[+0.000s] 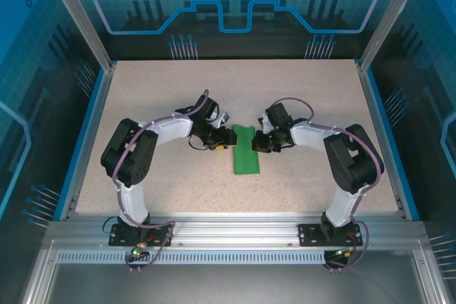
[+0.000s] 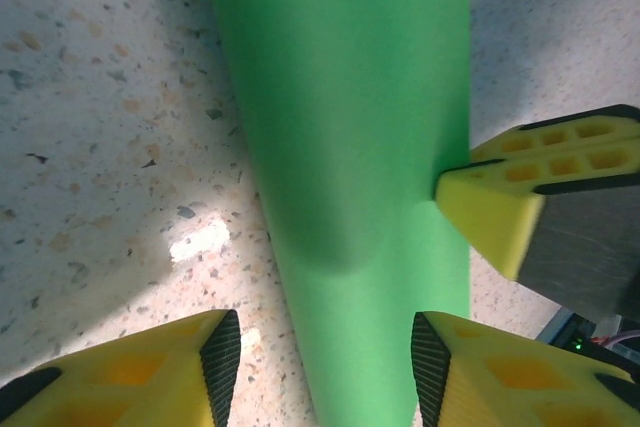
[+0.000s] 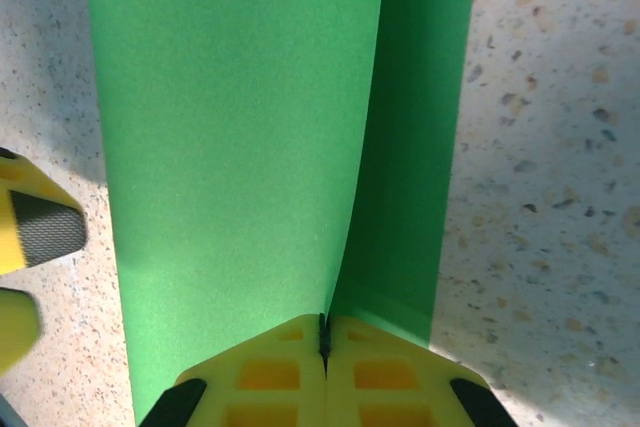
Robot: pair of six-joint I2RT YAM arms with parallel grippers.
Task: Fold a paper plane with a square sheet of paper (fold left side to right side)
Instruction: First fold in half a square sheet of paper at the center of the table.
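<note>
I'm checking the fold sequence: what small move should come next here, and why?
Probably lower the open left gripper to pin the square sheet of paper against the table. The right gripper is shut on the lifted flap's edge, so the fold may spring open when that flap is let go.
</note>
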